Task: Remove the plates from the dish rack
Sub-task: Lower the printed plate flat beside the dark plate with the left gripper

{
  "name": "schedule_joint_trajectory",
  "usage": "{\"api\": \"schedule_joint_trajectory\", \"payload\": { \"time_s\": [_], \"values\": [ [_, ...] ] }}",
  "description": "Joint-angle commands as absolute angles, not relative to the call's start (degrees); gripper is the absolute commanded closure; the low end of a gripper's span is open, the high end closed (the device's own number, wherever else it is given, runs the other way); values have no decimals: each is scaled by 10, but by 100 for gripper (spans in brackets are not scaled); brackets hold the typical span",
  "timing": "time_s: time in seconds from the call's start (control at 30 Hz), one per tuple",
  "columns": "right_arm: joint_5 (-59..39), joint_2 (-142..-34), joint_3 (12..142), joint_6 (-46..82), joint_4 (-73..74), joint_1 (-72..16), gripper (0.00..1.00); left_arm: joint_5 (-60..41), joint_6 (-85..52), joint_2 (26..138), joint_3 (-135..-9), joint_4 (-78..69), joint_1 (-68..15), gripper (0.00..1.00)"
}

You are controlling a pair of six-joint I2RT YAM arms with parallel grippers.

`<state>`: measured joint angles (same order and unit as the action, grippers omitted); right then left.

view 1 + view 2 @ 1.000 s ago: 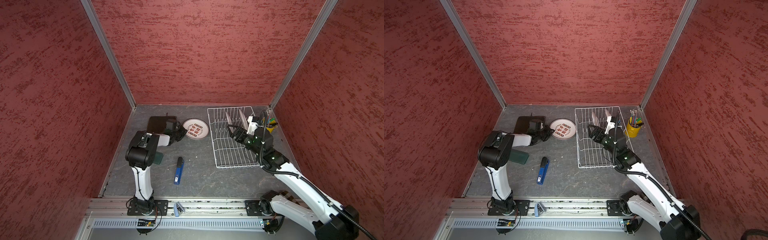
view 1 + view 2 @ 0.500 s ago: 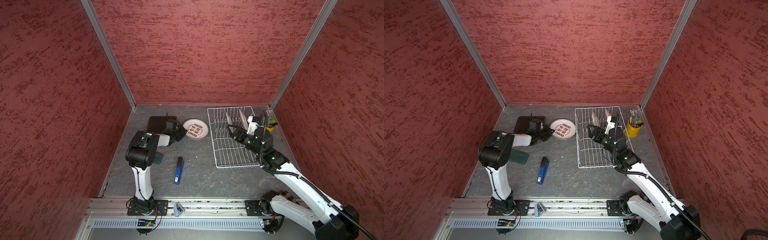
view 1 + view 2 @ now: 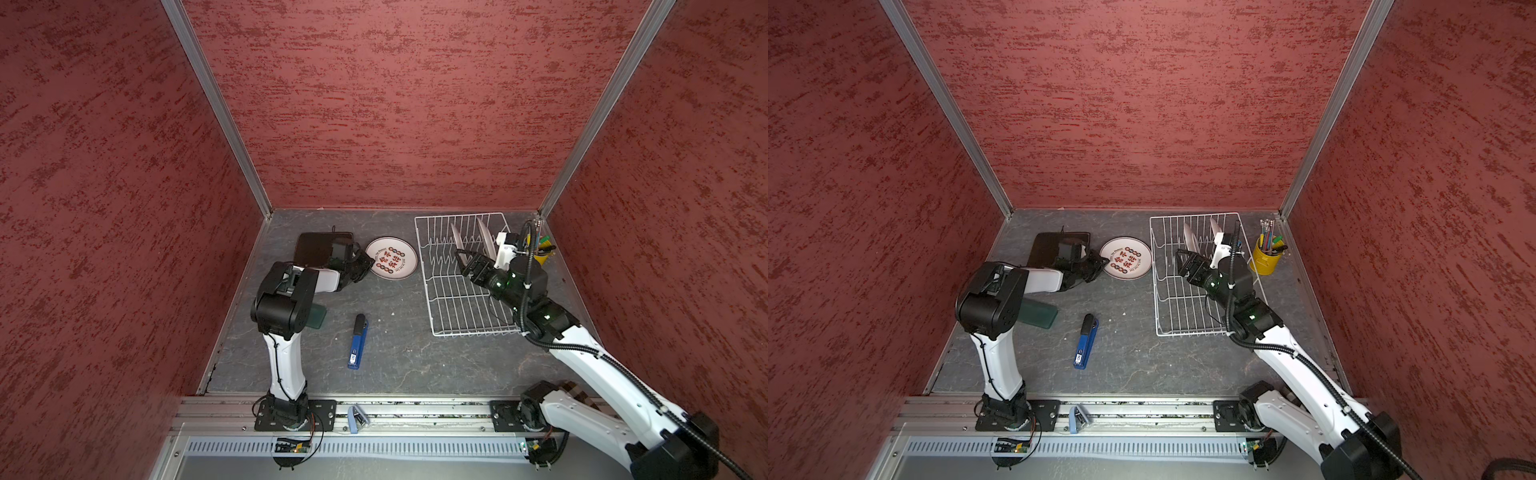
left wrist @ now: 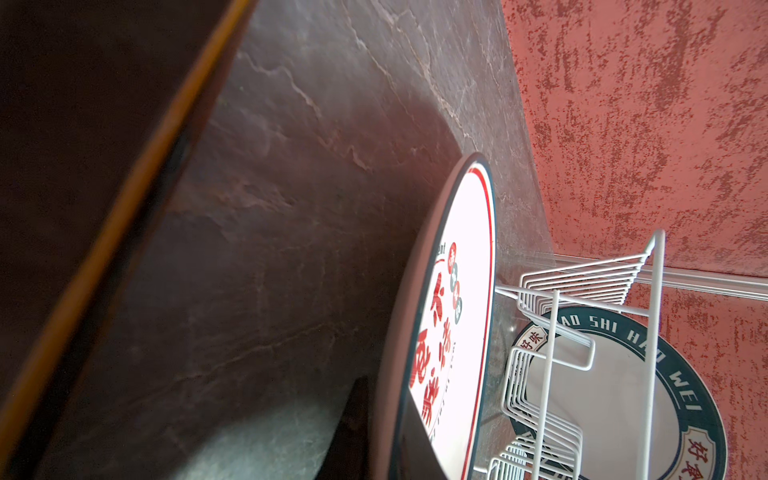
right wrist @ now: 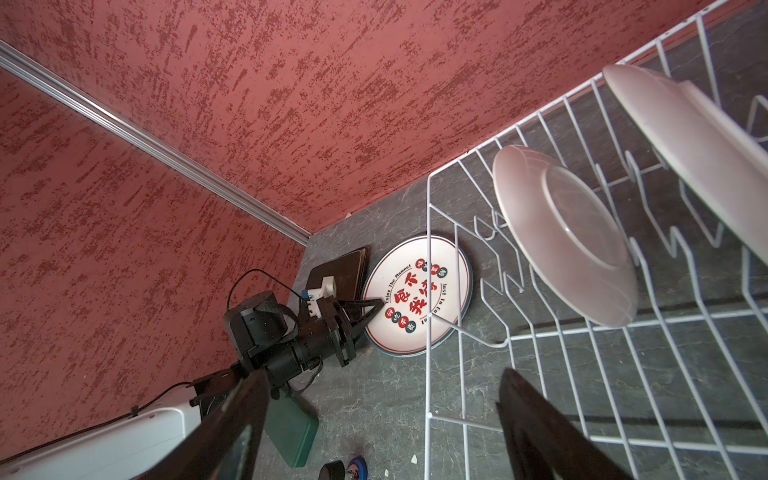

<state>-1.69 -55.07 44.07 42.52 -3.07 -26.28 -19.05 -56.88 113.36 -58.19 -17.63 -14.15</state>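
- Plates: two round white ceramic plates (image 5: 565, 241) stand on edge at the 12 o'clock end of the white wire dish rack (image 3: 424, 266), at 2 o'clock on the grey table (image 3: 395, 365). A printed round white plate (image 3: 390, 258) lies flat at 12, with dark brown square plates (image 3: 316, 253) at 11.
- Right gripper (image 3: 467, 254), spread wide above the rack near the closer standing plate: an off-centre pinch could tip it onto its neighbour or drag the rack.
- Left gripper (image 5: 374, 305) pinches the flat plate's 8 o'clock rim. Pulling away before releasing would drag it toward the dark square plates.

My view: lab robot cell, red textured panels (image 3: 395, 104) on aluminium posts (image 3: 216, 108) boxing slate-look tabletop (image 3: 407, 361), arm bases (image 3: 295, 415) bolted to front rail (image 3: 415, 415)
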Motion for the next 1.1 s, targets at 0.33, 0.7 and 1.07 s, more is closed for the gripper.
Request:
{"api": "schedule_joint_trajectory", "payload": {
  "time_s": [0.33,0.7,1.07],
  "values": [
    [-7,-541,439,417,-33,-260,13,-196,-568,1129,-583,-192,-140,80],
    [-6,-537,439,417,-36,-260,13,-195,-569,1126,-577,-195,-139,67],
    [-4,-533,436,416,-38,-260,13,-188,-571,1122,-571,-194,-137,50]
  ]
}}
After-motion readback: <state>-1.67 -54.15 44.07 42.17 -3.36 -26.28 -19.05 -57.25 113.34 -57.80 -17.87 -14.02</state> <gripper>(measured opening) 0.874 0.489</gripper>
